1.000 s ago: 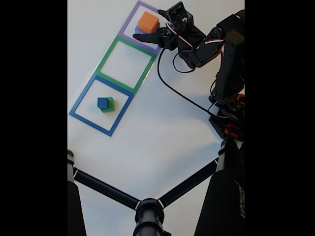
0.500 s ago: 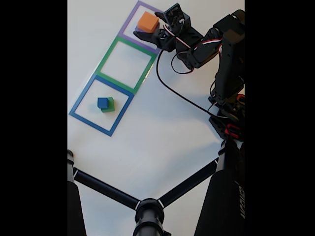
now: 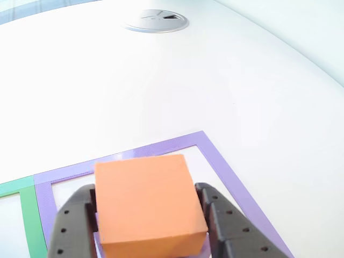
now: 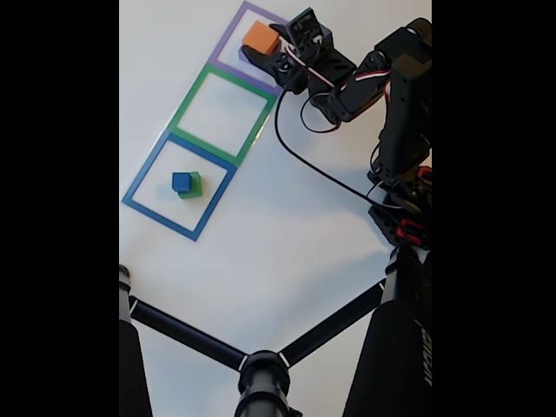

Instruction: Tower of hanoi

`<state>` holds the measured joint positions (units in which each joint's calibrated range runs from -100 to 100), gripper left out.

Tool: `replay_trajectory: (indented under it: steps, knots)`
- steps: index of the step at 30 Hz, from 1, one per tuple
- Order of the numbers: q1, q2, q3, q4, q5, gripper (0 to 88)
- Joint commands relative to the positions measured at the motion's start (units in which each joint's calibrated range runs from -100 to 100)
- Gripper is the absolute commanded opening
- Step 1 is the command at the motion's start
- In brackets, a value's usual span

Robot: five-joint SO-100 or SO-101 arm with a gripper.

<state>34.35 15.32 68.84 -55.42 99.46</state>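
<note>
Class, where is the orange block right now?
In the fixed view, the orange block sits at the top, inside the purple tape square, on the purple block. The end effector flanks it, fingers on either side.

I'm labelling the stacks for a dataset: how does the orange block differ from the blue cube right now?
The orange block is clearly bigger than the blue cube. The orange block sits in the purple tape square, on a purple block; the blue cube sits in the blue tape square, on a green block. The claw straddles the orange block; the blue cube has nothing near it. Both are matte, square-edged and top a stack.
</note>
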Motion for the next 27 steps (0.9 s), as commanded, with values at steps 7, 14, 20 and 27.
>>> replay_trajectory:
  steps: [7, 14, 20, 27]
  knots:
    - [-0.9, -0.4, -0.9, -1.3, 0.5, 12.6]
    - [-1.8, -4.2, 1.3, -0.5, 0.5, 12.6]
    - [-3.8, -19.8, 5.0, 12.7, 0.5, 12.4]
    - [-6.3, -49.1, 2.5, 50.6, 0.5, 12.4]
